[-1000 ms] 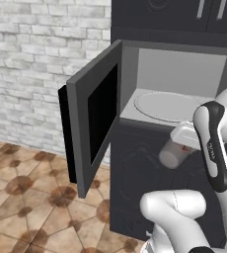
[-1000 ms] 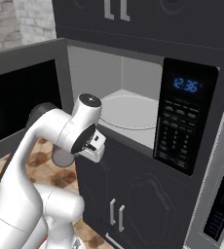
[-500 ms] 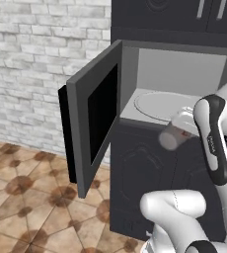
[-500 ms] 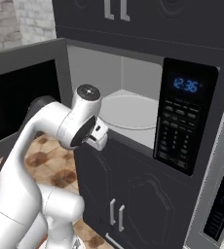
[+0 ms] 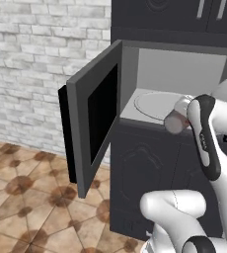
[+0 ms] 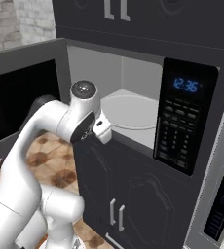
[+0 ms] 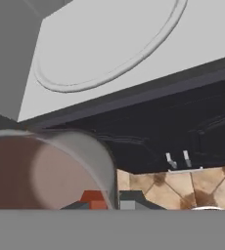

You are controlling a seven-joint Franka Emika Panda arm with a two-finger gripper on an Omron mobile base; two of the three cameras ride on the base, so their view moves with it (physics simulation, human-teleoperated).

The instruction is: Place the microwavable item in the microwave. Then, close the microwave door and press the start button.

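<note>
Gripper (image 7: 107, 202) clamped on grey-brown cup (image 5: 174, 121), held at microwave (image 5: 179, 74) front lip. Microwave door (image 5: 93, 116) wide open.

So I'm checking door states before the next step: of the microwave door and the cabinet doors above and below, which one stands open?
The microwave door, swung out leftward on its hinge, baring the turntable. The dark cabinet doors sit flush.

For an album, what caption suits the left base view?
Robot arm lifts a grey-brown cup toward the open microwave.
</note>
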